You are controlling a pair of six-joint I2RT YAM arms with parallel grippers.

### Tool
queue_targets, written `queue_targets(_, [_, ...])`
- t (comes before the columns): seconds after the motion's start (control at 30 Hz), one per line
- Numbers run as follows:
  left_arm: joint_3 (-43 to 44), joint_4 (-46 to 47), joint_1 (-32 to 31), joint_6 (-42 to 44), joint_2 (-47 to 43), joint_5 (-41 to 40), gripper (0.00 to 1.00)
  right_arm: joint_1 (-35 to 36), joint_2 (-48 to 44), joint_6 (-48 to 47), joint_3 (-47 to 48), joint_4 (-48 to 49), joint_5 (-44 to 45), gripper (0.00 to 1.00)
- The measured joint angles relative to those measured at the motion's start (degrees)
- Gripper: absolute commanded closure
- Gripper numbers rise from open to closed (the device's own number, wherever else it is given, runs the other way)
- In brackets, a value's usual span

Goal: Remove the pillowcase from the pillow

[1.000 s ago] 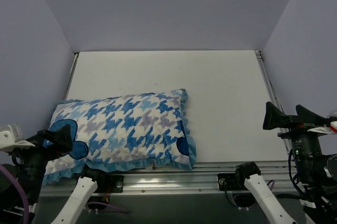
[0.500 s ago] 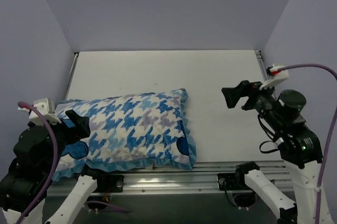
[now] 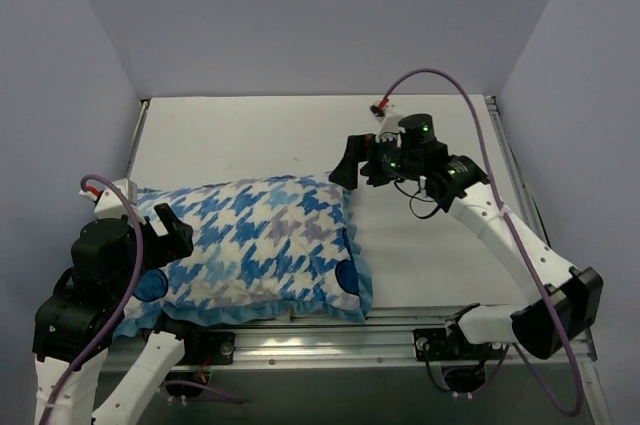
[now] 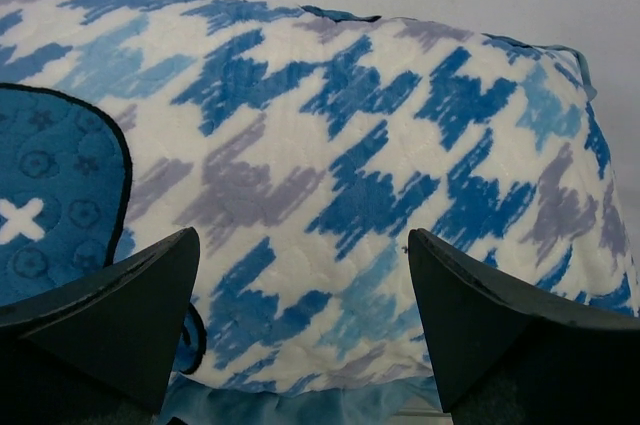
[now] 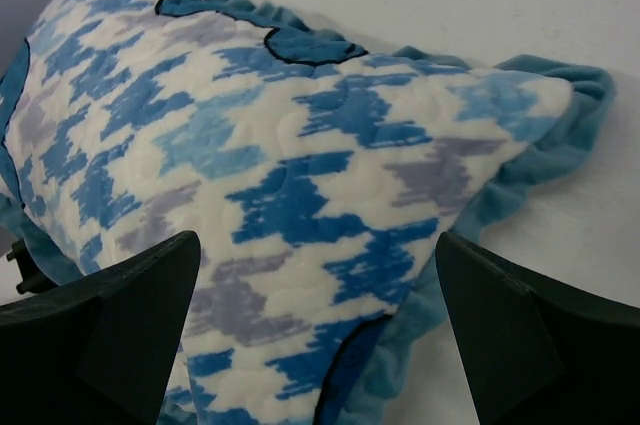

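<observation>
Judging progress at nil: pillowcase (image 3: pixel 255 245) fully encloses the pillow (cushion hidden inside) and lies near-left on the worktop (image 3: pixel 300 135). Left tool (image 3: pixel 178 235) is open over its left end, right tool (image 3: pixel 352 167) open at its far-right corner. Neither grips fabric, so all the stripping is left.
</observation>
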Motion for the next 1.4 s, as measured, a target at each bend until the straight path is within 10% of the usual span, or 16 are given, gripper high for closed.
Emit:
queue_targets(0.43, [-4.55, -0.07, 0.00, -5.33, -0.35, 1.95, 0.06, 15.76, 29.64, -10.16, 7.61, 7.45, -3.08, 0.07])
queue_targets(0.57, [-4.20, -0.87, 0.00, -5.88, -0.33, 1.95, 0.06, 18.45, 32.94, -12.85, 7.63, 11.98, -3.93, 0.94])
queue_targets(0.6, [-3.98, -1.03, 0.00, -6.12, -0.35, 1.92, 0.06, 18.95, 33.48, -13.38, 7.63, 12.96, -4.07, 1.00])
queue_targets(0.97, [-3.56, -1.42, 0.00, -8.50, -0.92, 1.95, 0.06, 15.47, 28.37, -10.49, 3.98, 15.56, 3.41, 1.00])
queue_targets(1.4, [-3.56, -1.20, 0.00, -9.79, -1.01, 3.91, 0.06, 6.23, -3.15, -0.66, -12.46, 2.95, 40.54, 1.00])
